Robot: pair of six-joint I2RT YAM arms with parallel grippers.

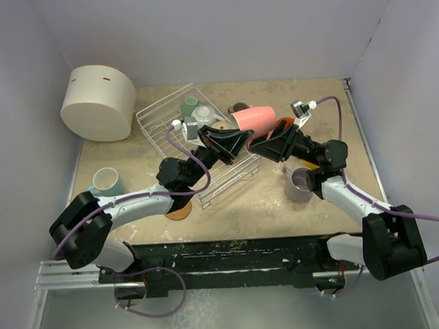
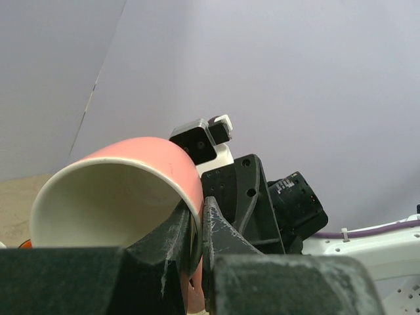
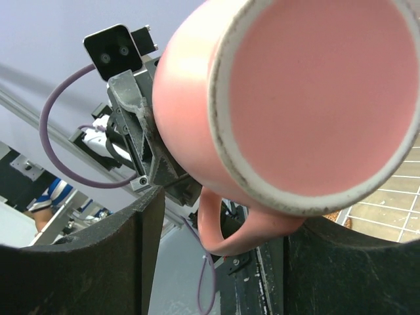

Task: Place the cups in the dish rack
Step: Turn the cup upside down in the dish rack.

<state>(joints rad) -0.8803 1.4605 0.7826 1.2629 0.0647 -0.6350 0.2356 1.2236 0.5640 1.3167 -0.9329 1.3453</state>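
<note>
Handover looks to be the step in hand, judging by how both arms meet at the middle of the top view. At the centre-left of that view lies the dish rack point(image 1: 155, 127), with a teal mug point(image 1: 191, 105) and a white mug point(image 1: 202, 114) at its far end. Just right of them, your left gripper point(image 2: 199, 226) is clamped on the rim wall of the pink mug point(image 1: 255, 119), one finger inside and one outside. It holds the mug on its side, off the table, near the rack's right-hand side. Further right, your right gripper point(image 3: 223, 216) stands apart around the mug's base end, and the handle point(image 3: 207, 230) hangs between its fingers. A gap shows beside the finger at the lower left of the right wrist view. Whether the other finger touches the mug is hard to tell from that angle. Close those fingers on the handle, so it cannot swing. Keep the left pinch firm until the right hold is sure, then open it and draw it back along the rim. At the lower right of centre, the lilac mug point(image 1: 298, 184) sits close under your right forearm, so lift before you swing toward the rack.
</note>
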